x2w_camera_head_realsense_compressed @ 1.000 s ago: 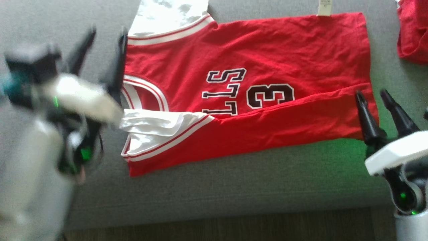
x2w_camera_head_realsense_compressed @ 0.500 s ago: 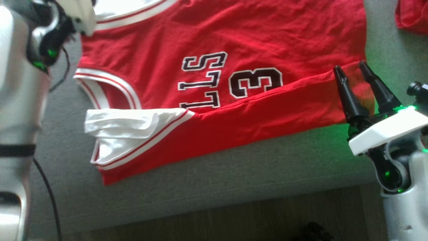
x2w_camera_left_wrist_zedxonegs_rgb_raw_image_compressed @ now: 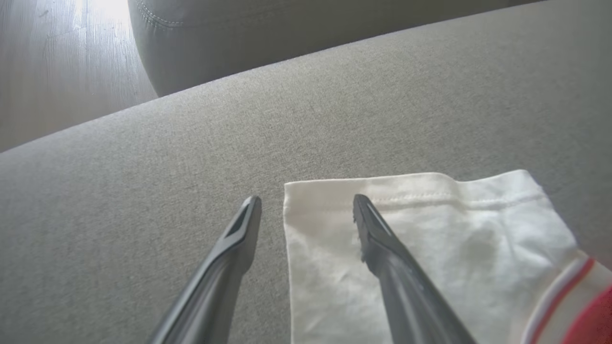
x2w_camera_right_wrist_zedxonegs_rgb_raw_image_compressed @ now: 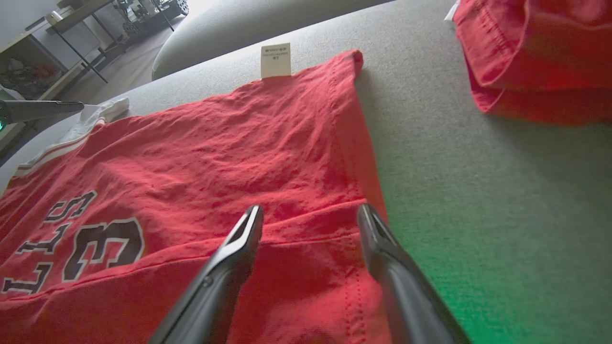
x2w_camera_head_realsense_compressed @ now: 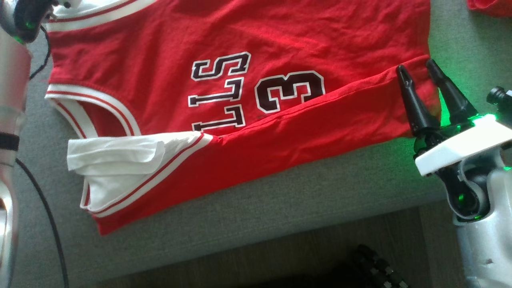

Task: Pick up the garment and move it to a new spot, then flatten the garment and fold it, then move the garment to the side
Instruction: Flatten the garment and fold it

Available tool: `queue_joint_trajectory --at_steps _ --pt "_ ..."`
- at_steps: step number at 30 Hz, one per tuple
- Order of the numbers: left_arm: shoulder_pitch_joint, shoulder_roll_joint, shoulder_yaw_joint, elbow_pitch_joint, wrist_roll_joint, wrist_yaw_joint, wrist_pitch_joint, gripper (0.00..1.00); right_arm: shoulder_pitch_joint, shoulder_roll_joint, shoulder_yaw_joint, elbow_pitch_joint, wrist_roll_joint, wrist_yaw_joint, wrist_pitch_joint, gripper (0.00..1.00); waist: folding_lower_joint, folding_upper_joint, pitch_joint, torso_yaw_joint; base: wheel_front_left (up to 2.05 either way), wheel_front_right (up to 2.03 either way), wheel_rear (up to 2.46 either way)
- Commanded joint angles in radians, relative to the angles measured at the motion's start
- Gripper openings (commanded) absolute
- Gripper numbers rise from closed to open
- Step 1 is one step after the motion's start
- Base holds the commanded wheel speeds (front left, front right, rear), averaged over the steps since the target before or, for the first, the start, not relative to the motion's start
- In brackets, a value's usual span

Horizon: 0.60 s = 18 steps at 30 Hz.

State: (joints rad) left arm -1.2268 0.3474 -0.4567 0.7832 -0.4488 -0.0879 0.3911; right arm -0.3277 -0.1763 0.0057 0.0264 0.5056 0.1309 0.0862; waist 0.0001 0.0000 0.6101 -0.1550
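The garment (x2w_camera_head_realsense_compressed: pixel 248 36) is a red jersey with white sleeves and black lettering. It lies spread on the grey sofa cushion (x2w_camera_head_realsense_compressed: pixel 280 208), its near long edge folded over. My right gripper (x2w_camera_head_realsense_compressed: pixel 416 67) is open over the folded hem corner (x2w_camera_right_wrist_zedxonegs_rgb_raw_image_compressed: pixel 311 248), and nothing sits between its fingers (x2w_camera_right_wrist_zedxonegs_rgb_raw_image_compressed: pixel 229 267). My left gripper (x2w_camera_left_wrist_zedxonegs_rgb_raw_image_compressed: pixel 307 200) is open and low at the far white sleeve (x2w_camera_left_wrist_zedxonegs_rgb_raw_image_compressed: pixel 430 239). One of its fingers is over the sleeve's corner and the other is over bare cushion (x2w_camera_left_wrist_zedxonegs_rgb_raw_image_compressed: pixel 143 191). The left arm (x2w_camera_head_realsense_compressed: pixel 12 80) runs up the left edge of the head view.
Another red garment (x2w_camera_right_wrist_zedxonegs_rgb_raw_image_compressed: pixel 540 57) lies on the cushion to the right. A white label (x2w_camera_right_wrist_zedxonegs_rgb_raw_image_compressed: pixel 276 59) sticks out from the jersey's far edge. The cushion's front edge drops to a wood floor (x2w_camera_head_realsense_compressed: pixel 280 256), where a dark object (x2w_camera_head_realsense_compressed: pixel 372 264) lies. A black cable (x2w_camera_head_realsense_compressed: pixel 44 208) hangs beside the left arm.
The camera has shifted, sliding the picture left and up. My left gripper has gone from beside the collar to the far white sleeve. My right gripper has edged onto the folded hem corner.
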Motion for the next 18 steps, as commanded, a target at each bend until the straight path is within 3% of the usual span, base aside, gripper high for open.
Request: queue_joint_trajectory --at_steps 1,8,16,18 --pt "-0.052 0.056 0.008 -0.013 0.018 0.004 -0.009 1.00 -0.001 -0.019 0.018 -0.030 0.009 0.000 -0.014 1.00 -0.0001 0.0000 0.009 -0.002 0.00 0.00 0.00" --pt "-0.094 0.051 -0.017 0.058 0.046 0.009 -0.046 1.00 -0.014 -0.023 0.027 -0.028 0.012 0.000 -0.020 1.00 -0.0001 0.0000 0.031 -0.008 0.00 0.00 0.00" --pt "-0.113 0.026 -0.014 0.130 0.005 -0.007 -0.024 1.00 -0.031 -0.035 0.017 -0.030 0.014 0.000 -0.021 1.00 -0.0001 0.0000 0.040 -0.014 0.00 0.00 0.00" --pt "-0.115 0.019 -0.017 0.143 -0.009 -0.016 -0.004 0.68 -0.036 -0.041 0.008 -0.033 0.012 0.000 -0.020 1.00 -0.0001 0.0000 0.039 -0.013 0.00 0.00 0.00"
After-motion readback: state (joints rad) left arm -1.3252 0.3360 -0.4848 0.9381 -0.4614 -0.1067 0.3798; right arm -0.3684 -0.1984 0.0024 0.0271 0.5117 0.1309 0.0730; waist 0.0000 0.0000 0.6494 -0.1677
